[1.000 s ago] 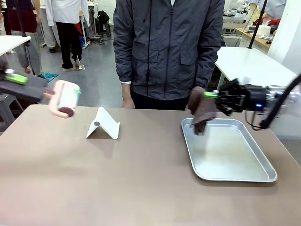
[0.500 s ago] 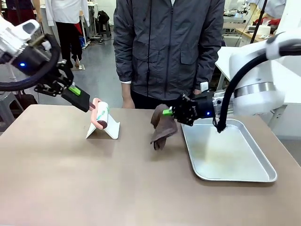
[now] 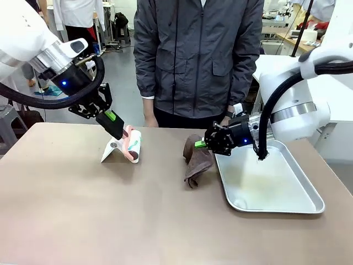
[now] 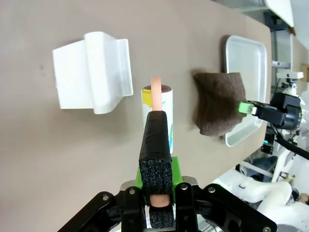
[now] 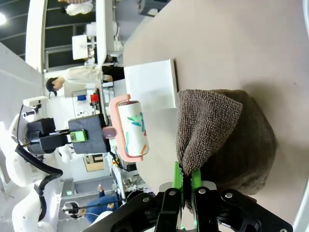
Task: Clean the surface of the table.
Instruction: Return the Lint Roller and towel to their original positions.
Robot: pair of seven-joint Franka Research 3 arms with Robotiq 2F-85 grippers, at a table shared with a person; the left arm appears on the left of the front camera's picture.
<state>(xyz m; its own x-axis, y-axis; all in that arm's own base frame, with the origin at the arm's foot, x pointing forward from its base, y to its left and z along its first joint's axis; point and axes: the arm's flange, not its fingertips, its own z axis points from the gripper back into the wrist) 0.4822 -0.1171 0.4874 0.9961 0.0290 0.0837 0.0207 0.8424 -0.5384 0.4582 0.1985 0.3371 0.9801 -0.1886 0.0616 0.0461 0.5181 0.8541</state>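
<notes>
The left gripper point(image 3: 117, 126) is clamped tight on the handle of a lint roller point(image 3: 132, 144), which is held low over the white stand point(image 3: 114, 149) at the far left of the table point(image 3: 110, 210). In the left wrist view the handle point(image 4: 155, 140) is seen pinched between the black fingers, with the roller's patterned drum point(image 4: 157, 104) pointing away over the brown top, just beside the stand point(image 4: 91, 76).

The right gripper point(image 3: 202, 144) is closed on a brown cloth point(image 3: 197, 160) — a corner is nipped between the green pads, and the rest hangs down with its lower edge at the table surface, just left of the metal tray point(image 3: 270, 179). In the right wrist view the cloth point(image 5: 222, 140) is bunched against the fingers point(image 5: 177, 181), and the roller point(image 5: 133, 128) is seen farther off.

The table — a wide brownish top — spans the whole foreground of the front view. A person in a dark zipped jacket point(image 3: 198, 55) stands at its far edge, between the two arms.
</notes>
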